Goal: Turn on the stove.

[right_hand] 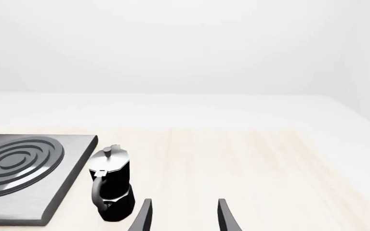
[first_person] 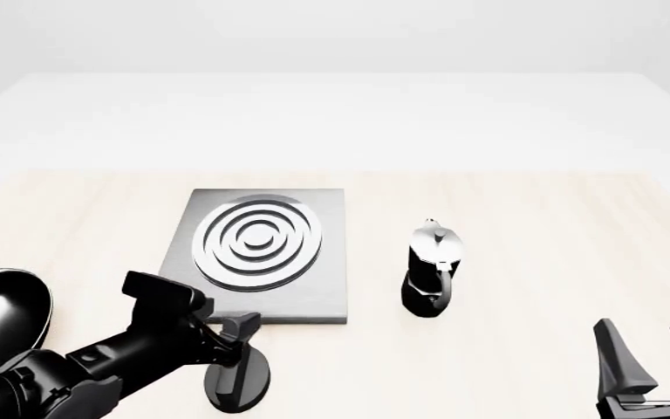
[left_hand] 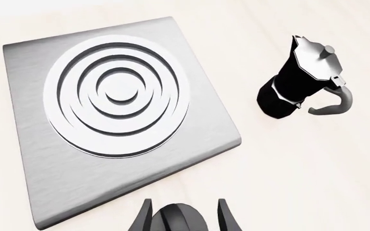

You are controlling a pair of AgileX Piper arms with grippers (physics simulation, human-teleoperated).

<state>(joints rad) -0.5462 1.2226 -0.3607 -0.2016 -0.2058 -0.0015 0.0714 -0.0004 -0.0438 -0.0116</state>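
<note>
Nearest the front camera: left end effector [first_person: 236, 353] lowered over black knob [first_person: 238, 384], fingers spread to either side of its ridge, not visibly clenched, presumably set for a twist. Placed just in front of stove plate [first_person: 271, 262] on table [first_person: 522, 236]. Right end effector [first_person: 649, 353] released, well apart.

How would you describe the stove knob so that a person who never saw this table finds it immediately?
Find the grey stove plate with its ring burner. Just in front of its near edge sits the knob, between the left gripper fingers. It is a low black oval, unlike the tall moka pot.
</note>
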